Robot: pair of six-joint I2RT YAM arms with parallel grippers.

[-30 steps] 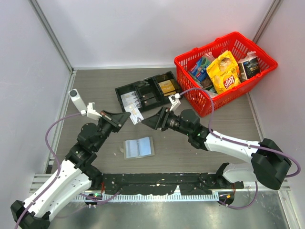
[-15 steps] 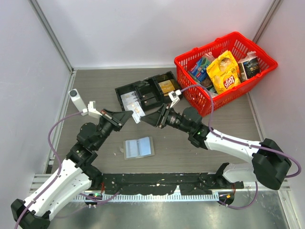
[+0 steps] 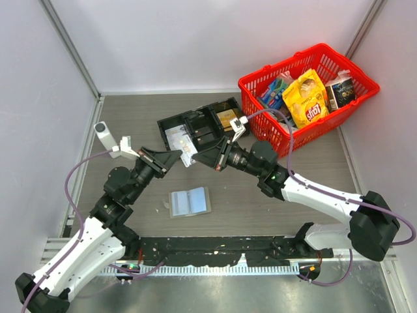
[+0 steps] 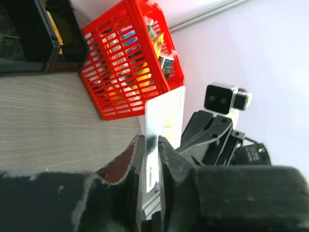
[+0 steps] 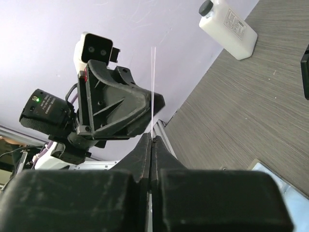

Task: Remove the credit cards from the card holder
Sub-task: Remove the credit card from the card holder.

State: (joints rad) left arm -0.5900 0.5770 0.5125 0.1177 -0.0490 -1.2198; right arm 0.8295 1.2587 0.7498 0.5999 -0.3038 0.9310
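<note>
A whitish credit card [image 3: 188, 155] with yellow print is held in the air between my two grippers, above the table's middle. My right gripper [image 3: 202, 158] is shut on its right edge; in the right wrist view the card [image 5: 153, 87] stands edge-on, pinched at my right gripper [image 5: 151, 137]. My left gripper [image 3: 174, 157] is slightly open. The card [image 4: 166, 113] passes through the gap at my left gripper [image 4: 150, 140] at a slant. The grey card holder [image 3: 189, 202] lies open on the table below, showing pale blue cards.
A black compartmented tray [image 3: 171, 122] sits behind the grippers, with a gold-yellow rectangle [image 3: 228, 119] in it. A red basket [image 3: 257, 124] full of snack packs stands at the back right. A white bottle [image 3: 103, 134] stands at the left.
My right gripper rose and shut on the card's edge. My left gripper's jaws, shut on the card before, have parted a little.
</note>
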